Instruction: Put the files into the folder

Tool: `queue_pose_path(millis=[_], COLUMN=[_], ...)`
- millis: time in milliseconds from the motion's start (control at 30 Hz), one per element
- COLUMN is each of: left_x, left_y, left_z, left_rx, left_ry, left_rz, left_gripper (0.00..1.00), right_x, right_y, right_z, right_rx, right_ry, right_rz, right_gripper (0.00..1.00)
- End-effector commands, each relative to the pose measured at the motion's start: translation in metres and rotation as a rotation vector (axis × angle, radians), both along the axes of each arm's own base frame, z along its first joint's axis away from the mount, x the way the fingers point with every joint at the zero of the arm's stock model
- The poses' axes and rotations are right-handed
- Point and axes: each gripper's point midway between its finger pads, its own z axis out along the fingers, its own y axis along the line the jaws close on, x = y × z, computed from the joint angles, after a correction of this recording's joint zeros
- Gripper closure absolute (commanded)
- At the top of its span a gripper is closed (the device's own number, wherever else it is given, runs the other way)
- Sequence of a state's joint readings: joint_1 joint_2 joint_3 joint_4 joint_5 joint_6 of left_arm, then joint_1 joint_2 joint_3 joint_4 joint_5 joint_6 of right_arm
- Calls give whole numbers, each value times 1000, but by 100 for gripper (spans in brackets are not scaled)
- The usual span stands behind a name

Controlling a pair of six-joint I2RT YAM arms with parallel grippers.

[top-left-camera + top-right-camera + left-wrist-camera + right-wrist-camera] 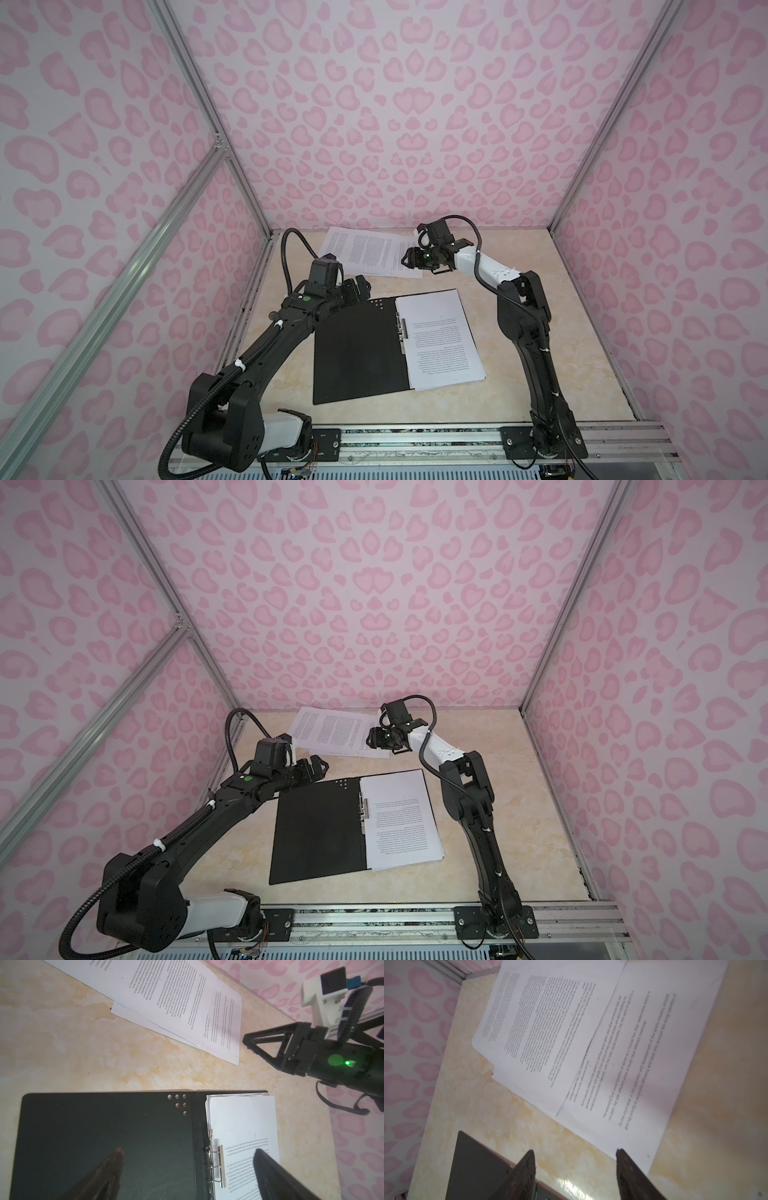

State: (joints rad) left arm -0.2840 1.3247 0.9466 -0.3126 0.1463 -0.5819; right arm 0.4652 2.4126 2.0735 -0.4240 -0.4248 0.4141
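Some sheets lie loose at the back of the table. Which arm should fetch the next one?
Right, probably. The right gripper hangs open by the edge of the loose sheets, holding nothing. The left gripper is open too, but sits over the open folder, farther from them.

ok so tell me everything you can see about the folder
The folder lies open and flat on the marbled table, thin, matte black inside. Its left cover is bare apart from six small holes by the far edge. A metal clip sits along the spine, and a stack of printed white sheets rests on its right half.
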Motion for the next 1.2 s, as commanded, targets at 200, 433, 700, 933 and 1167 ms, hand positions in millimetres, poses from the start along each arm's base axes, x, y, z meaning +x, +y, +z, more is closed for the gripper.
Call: queue_pose_path(millis=[200, 433, 700, 933, 1167], left_x=[-10, -16, -30, -46, -54], left_y=[9, 13, 14, 14, 1], left_z=[0, 4, 4, 5, -5], left_rx=[17, 17, 5, 6, -58], left_ry=[-11, -26, -23, -24, -3], left_rz=[8, 12, 1, -32, -87], left_gripper=[1, 1, 1, 1, 1], right_x=[27, 22, 19, 9, -30], right_y=[35, 20, -24, -107, -202], right_z=[-31, -56, -71, -65, -65], right_rx=[103, 83, 81, 115, 136], right_ry=[96, 170, 260, 270, 253], right_rz=[-10, -35, -113, -279, -453], right_gripper=[39, 41, 42, 44, 44])
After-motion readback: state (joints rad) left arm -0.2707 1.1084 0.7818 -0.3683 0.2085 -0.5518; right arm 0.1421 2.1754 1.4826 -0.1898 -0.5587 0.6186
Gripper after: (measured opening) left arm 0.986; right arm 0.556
